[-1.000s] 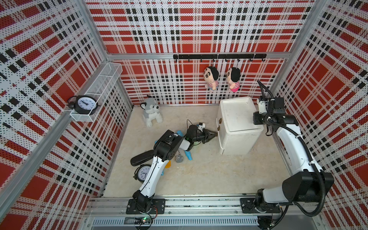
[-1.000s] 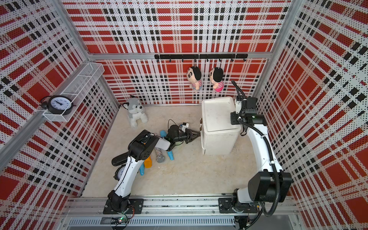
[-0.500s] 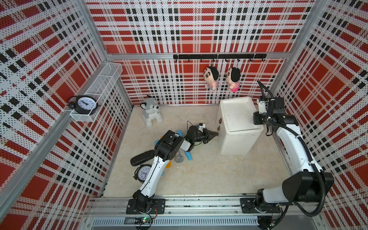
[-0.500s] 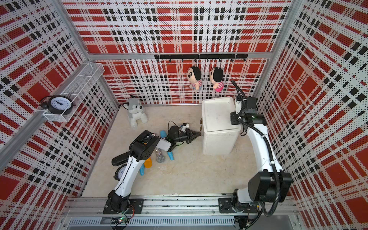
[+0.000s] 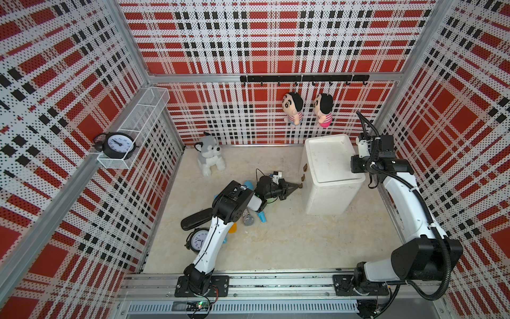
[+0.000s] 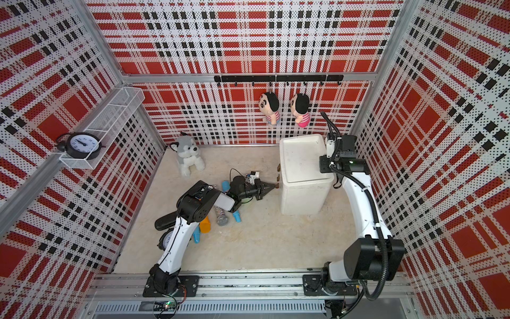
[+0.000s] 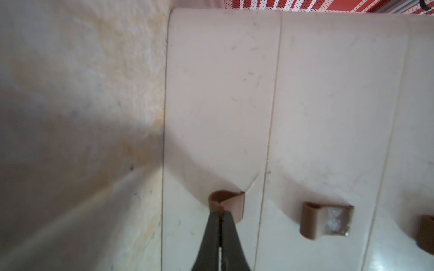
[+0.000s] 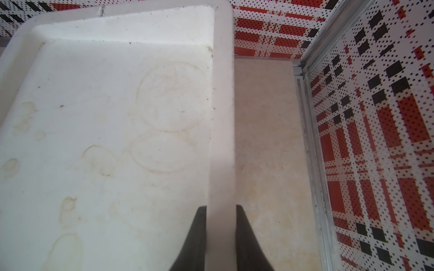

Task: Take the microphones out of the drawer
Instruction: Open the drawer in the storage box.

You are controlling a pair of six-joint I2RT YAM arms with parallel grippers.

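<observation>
Noted beige mottled floor [image 5: 289,243], boxed in by red-black-white plaid perforated walls [image 5: 248,33] on aluminium framing. Found left gripper [image 7: 220,214] pinched shut on lowest brown handle [image 7: 231,204] of white drawer cabinet [image 5: 328,198]; saw every drawer front flush. Found right gripper [image 8: 220,208] clamped across cabinet's top rim [image 8: 222,117]. Spotted mesh-headed microphone [image 5: 247,220] lying on floor beneath left arm, outside the cabinet. Logged two dolls [image 5: 292,109] on back-wall hook rail [image 5: 303,78], plush husky [image 5: 209,156] in far corner.

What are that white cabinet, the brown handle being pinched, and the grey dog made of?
Cabinet: likely moulded plastic, matte white; smooth rounded edges, scuffs and ring stains on top.
Handle: probably plastic too, brown with a slight sheen, shaped as a curled tab.
Dog: plush fabric, fuzzy grey-and-white pile.
</observation>
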